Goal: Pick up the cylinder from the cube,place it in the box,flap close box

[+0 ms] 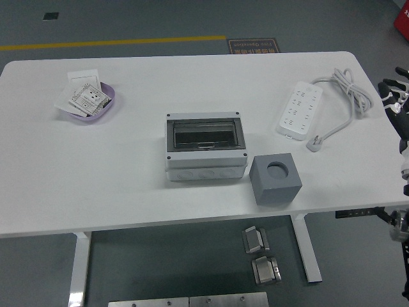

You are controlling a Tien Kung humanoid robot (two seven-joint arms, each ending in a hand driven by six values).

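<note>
A grey cube (275, 179) with a round hole in its top stands near the table's front edge, right of centre. No cylinder shows on it. A light grey box (204, 147) with a dark see-through flap lying flat over its top stands just left of the cube. My right hand (395, 96) is at the picture's right edge, beside the table's right end, with its fingers spread and holding nothing. It is far from the cube and box. My left arm is out of view.
A white power strip (299, 109) with a coiled cord (348, 93) lies at the back right. A purple dish (88, 102) with white cards sits at the back left. The white table (115, 179) ends close in front of the cube.
</note>
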